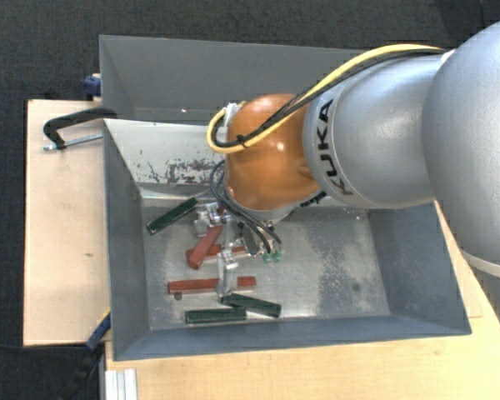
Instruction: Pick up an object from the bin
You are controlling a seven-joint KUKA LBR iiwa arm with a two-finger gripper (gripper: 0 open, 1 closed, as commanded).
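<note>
Our arm (pixel 383 132) reaches in from the right, its orange-covered wrist bent steeply down into the bin (pixel 417 307). The gripper (pixel 223 252) sits low near the floor; we cannot tell whether it is apart or together. A short red-brown block (pixel 202 248) lies just left of it, a long red stick (pixel 196 287) just beneath, and two dark green sticks (pixel 252 307) beyond that.

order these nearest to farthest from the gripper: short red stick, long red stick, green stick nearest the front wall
1. short red stick, just left of the gripper.
2. long red stick, below it; close call with the first.
3. green stick, down by the front wall.
</note>
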